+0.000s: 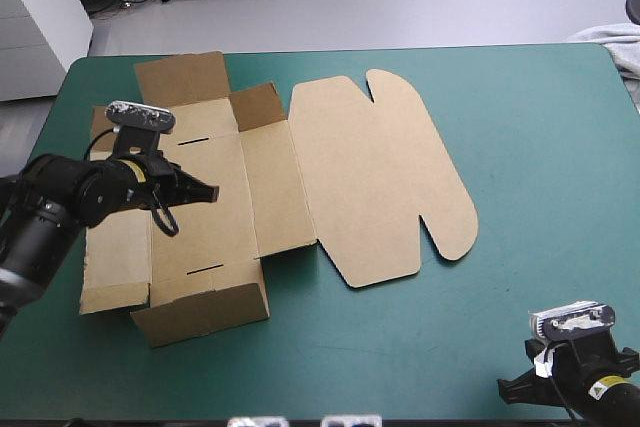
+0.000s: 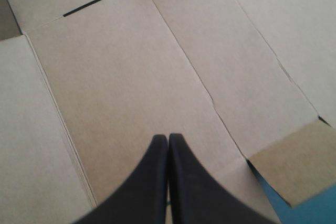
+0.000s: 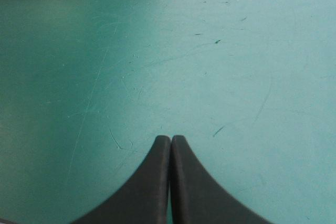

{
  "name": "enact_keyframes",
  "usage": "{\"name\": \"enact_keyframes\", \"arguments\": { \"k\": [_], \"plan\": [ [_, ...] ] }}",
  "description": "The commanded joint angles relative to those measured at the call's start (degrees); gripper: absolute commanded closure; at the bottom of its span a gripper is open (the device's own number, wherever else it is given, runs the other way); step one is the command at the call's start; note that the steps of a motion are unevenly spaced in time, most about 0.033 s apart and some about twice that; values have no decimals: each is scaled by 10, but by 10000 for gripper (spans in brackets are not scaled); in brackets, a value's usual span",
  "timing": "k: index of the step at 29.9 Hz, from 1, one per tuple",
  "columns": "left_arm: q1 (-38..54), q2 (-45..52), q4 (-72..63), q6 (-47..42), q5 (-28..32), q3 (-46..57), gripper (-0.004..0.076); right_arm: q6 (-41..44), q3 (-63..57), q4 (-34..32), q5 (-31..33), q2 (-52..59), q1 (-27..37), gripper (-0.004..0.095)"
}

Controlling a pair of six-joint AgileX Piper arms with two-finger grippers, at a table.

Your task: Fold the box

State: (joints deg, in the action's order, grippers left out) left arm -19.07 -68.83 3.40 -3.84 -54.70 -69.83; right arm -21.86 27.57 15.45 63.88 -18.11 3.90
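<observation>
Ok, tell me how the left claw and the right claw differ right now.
The left claw is over the brown box. The right claw is over bare teal-green cover, with the box's edge well ahead of it. The left claw is at the cover's left side, while the right claw is by its near right corner. Both are shut and grip nothing.

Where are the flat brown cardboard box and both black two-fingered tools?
Flat brown cardboard box (image 1: 370,177): high view, lid panel.
Left black tool (image 2: 168,138): left wrist view, shut fingertips.
Right black tool (image 3: 171,139): right wrist view, shut fingertips.
</observation>
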Motion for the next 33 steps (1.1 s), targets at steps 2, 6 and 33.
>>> {"name": "enact_keyframes", "arguments": {
  "k": [2, 6, 33],
  "plan": [
    [78, -41, -38, 28, 35, -58, 734, -5, 12, 7, -22, -6, -2, 927],
    [169, -66, -109, 74, 32, -76, 734, -5, 12, 6, -22, -6, -2, 927],
    [517, -197, -313, 256, -100, -76, 734, -8, 12, -9, -22, -6, -2, 927]
  ]
}}
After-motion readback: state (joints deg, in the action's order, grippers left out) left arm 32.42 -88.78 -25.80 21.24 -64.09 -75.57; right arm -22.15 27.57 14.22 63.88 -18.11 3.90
